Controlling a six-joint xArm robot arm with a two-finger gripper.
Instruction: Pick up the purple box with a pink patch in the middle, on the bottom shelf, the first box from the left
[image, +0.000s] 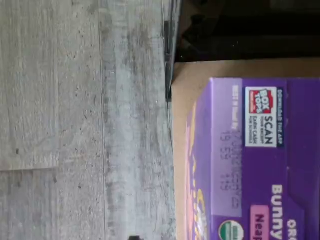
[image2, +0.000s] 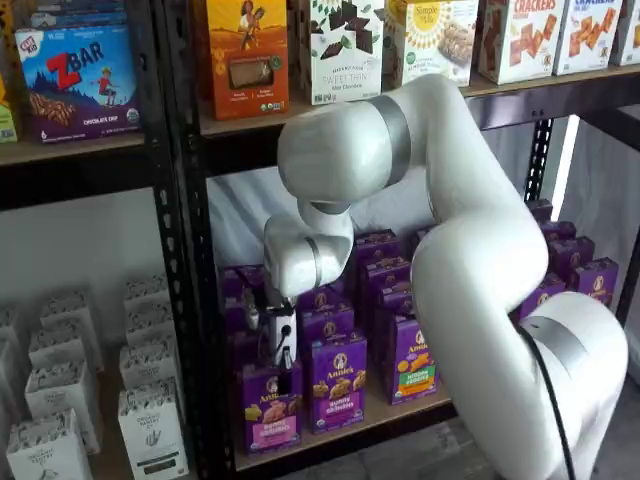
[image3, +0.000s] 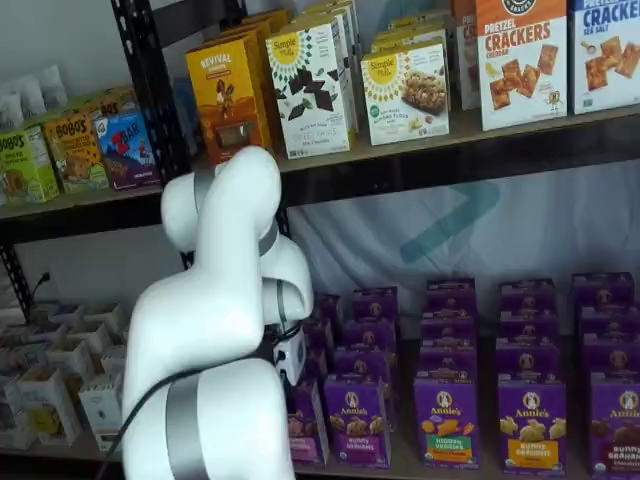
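Purple cartons (image2: 337, 381) crowd the bottom shelf (image2: 340, 432); the purple box (image2: 272, 408) stands low centre-left, leftmost in front. The pincer (image2: 283, 345) hangs just above it, released wide, grasping nothing.

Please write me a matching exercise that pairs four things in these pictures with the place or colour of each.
Things:
1. purple box
2. gripper
3. ZBar box
4. Revival box

Descriptions:
A. White body, hanging just above the purple cartons
B. Orange, on the upper board over the purple cartons
C. Upright at the front of the bottom shelf, with a pink band
D. Blue, on the upper board of the neighbouring rack

Pairs: 1-C, 2-A, 3-D, 4-B
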